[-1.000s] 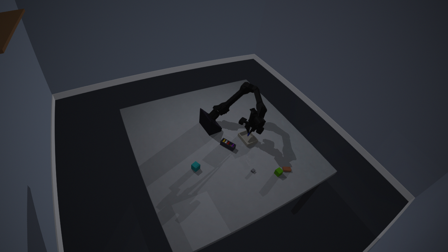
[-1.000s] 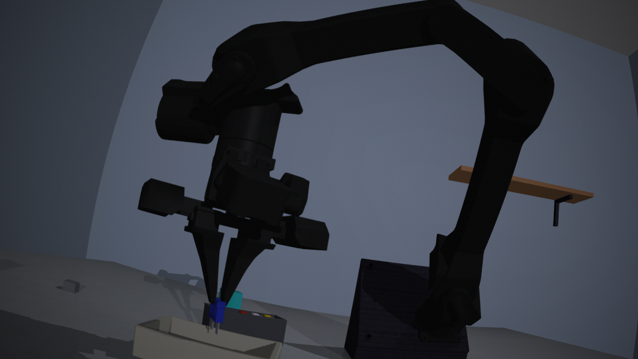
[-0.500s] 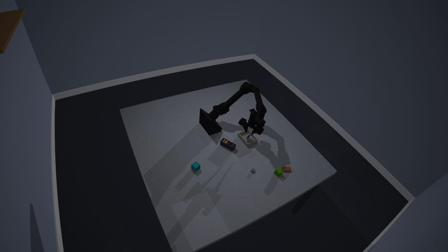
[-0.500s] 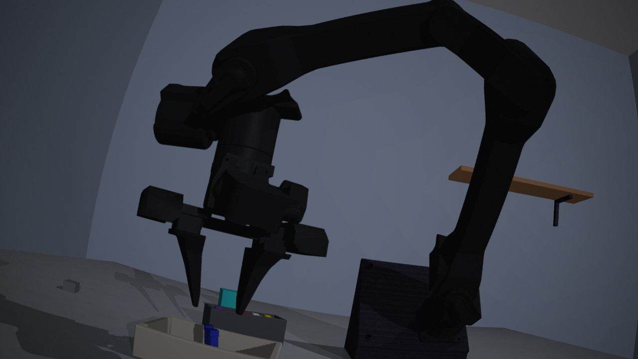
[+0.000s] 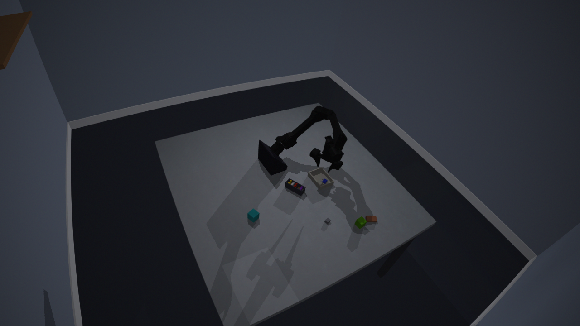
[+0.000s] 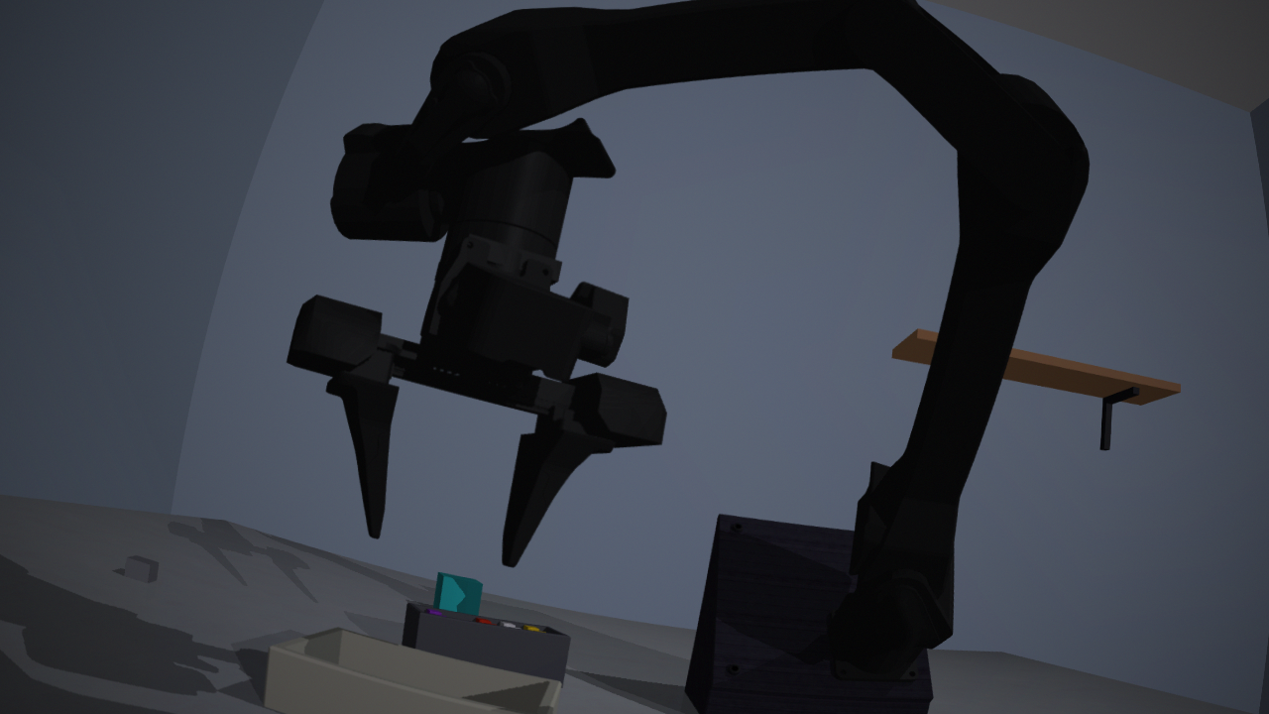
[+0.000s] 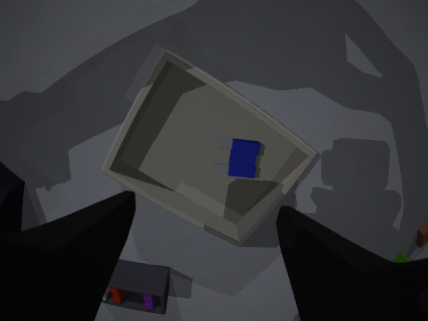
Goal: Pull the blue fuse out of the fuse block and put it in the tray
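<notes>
The blue fuse (image 5: 324, 181) (image 7: 243, 159) lies flat on the floor of the beige tray (image 5: 313, 182) (image 6: 301, 681) (image 7: 263, 115), its two grey prongs pointing left in the wrist view. In the exterior view the tray's wall hides it. My gripper (image 5: 323, 168) (image 6: 441, 550) (image 7: 207, 209) is open and empty, its fingers wide apart above the tray. The dark fuse block (image 5: 293, 189) (image 6: 483, 650) (image 7: 139, 277) stands beside the tray and holds yellow, white, red and purple fuses. My left finger hides part of the block in the wrist view.
A teal cube (image 5: 253, 215) (image 6: 457, 594) stands beyond the block. A small grey cube (image 5: 327, 221) (image 6: 141, 568), a green cube (image 5: 360, 222) (image 7: 402, 258) and an orange-brown block (image 5: 371, 218) (image 7: 423, 235) lie farther off on the table.
</notes>
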Robot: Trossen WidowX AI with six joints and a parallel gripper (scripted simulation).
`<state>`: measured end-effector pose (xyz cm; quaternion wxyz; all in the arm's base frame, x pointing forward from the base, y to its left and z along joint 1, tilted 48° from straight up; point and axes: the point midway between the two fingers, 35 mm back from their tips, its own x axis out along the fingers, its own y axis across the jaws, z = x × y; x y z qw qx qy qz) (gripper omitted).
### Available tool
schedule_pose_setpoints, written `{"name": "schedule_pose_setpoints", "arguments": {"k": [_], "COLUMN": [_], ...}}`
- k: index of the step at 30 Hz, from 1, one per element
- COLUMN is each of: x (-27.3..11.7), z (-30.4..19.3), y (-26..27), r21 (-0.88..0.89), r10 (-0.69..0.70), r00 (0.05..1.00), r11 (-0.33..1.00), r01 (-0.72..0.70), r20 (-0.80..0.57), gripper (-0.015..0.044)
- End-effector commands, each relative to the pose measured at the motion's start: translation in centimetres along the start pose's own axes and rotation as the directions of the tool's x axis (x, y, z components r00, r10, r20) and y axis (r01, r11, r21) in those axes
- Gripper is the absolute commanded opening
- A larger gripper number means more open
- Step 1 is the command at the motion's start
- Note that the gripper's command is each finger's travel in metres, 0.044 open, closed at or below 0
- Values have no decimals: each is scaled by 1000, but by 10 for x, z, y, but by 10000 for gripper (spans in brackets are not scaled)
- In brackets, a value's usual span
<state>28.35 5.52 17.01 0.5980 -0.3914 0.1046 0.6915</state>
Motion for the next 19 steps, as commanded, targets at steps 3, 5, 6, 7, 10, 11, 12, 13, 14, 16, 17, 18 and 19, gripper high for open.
{"name": "schedule_pose_setpoints", "arguments": {"k": [3,5,6,7,10,11,12,13,14,16,17,18,19], "x": [0,0,0,0,0,0,0,0,0,0,0,0,0], "z": [0,0,0,0,0,0,0,0,0,0,0,0,0], "y": [0,0,0,0,0,0,0,0,0,0,0,0,0], "r21": [0,0,0,0,0,0,0,0,0,0,0,0,0], "r10": [0,0,0,0,0,0,0,0,0,0,0,0,0], "r00": [1000,1000,1000,1000,1000,1000,1000,1000,1000,1000,1000,1000,1000], "r11": [1000,1000,1000,1000,1000,1000,1000,1000,1000,1000,1000,1000,1000], "r01": [0,0,0,0,0,0,0,0,0,0,0,0,0], "r20": [0,0,0,0,0,0,0,0,0,0,0,0,0], "gripper": [330,330,330,330,330,330,330,330,330,330,330,330,330]}}
